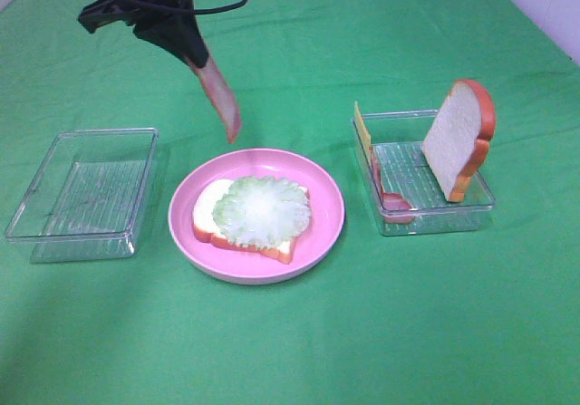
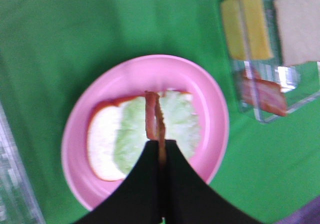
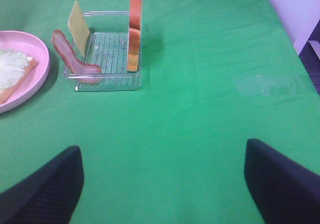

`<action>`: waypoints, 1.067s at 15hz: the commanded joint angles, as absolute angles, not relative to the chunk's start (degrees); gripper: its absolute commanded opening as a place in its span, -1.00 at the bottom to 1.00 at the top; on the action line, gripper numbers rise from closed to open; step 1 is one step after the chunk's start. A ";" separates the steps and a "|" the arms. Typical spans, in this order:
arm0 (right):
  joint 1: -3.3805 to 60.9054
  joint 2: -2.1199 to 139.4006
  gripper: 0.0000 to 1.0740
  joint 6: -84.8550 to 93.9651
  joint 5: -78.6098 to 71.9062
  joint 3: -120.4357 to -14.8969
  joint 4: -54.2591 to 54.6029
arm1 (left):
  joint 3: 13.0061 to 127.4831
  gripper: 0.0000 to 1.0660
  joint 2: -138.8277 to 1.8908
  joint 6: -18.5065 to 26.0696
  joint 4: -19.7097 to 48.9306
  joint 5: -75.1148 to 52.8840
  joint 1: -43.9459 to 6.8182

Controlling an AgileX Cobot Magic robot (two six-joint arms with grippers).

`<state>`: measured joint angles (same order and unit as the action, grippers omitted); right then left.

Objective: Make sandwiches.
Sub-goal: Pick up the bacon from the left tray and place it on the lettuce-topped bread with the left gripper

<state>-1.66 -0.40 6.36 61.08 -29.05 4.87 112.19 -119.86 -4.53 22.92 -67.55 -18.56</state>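
My left gripper [image 1: 195, 56] hangs above the table's far left, shut on a reddish bacon strip [image 1: 220, 101] that dangles over the far rim of the pink plate [image 1: 326, 183]. On the plate lies a white bread slice [image 1: 207, 207] with pale green lettuce [image 1: 263, 210] on top. In the left wrist view the bacon strip [image 2: 152, 116] sticks out past the closed gripper [image 2: 161, 143], over the lettuce [image 2: 180, 119]. My right gripper [image 3: 162, 184] is open over bare cloth and holds nothing; it does not show in the high view.
A clear tray [image 1: 435, 219] right of the plate holds a yellow cheese slice [image 1: 362, 129], another bacon strip [image 1: 390, 197] and an upright bread slice [image 1: 460, 138]. An empty clear tray [image 1: 82, 192] sits left of the plate. Green cloth covers the table.
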 commanded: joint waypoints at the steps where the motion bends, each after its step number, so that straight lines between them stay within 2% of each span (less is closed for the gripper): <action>1: -2.18 -1.15 0.54 6.53 60.68 -28.99 4.81 | 111.84 -1.00 -119.81 0.74 32.09 -67.15 -22.69; 5: -2.18 -1.15 0.54 6.53 60.68 -28.99 4.81 | 111.84 -1.00 -119.81 0.92 31.11 -63.77 -30.94; 8: -2.18 -1.15 0.54 6.53 60.68 -28.99 4.81 | 111.84 -1.00 -120.15 0.00 25.90 -61.94 -34.21; 12: -2.18 -1.15 0.54 6.53 60.68 -28.99 4.81 | 111.73 -1.00 -125.19 -3.21 17.88 -65.95 -34.49; 16: -2.18 -1.15 0.54 6.53 60.68 -28.99 4.81 | 111.73 -1.00 -127.65 -5.16 17.02 -66.29 -34.49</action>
<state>-1.66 -0.40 6.36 61.08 -29.05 4.87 112.19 -127.65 -4.47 16.79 -65.95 -34.26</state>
